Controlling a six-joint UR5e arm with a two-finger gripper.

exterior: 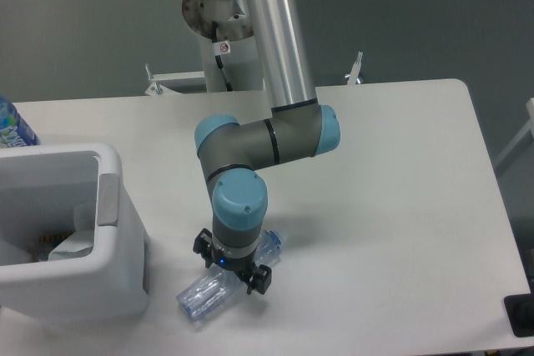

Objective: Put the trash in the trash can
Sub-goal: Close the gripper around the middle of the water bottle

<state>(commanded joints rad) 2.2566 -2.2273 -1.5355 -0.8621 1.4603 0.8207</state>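
Starting at the far left edge, there's a bottle with a deep blue wrap (12,125) poking into view on the white table (400,206), just behind the trash can (108,264). The can is a chunky white plastic bin with a thick rounded rim and a flat light grey panel (108,198) on its right side; something pale and crumpled (71,243) sits inside, too tucked away to make out.

Just right of the bin, the clear plastic water bottle (213,289) lies on its side, angled, base toward the front edge and cap end (274,242) up and right. The gripper (233,269) is down right over its middle, fingers straddling it, but I honestly can't tell if they're clamped on it or just around it.

Right of the arm, smooth bare tabletop runs out to the rounded far corner.
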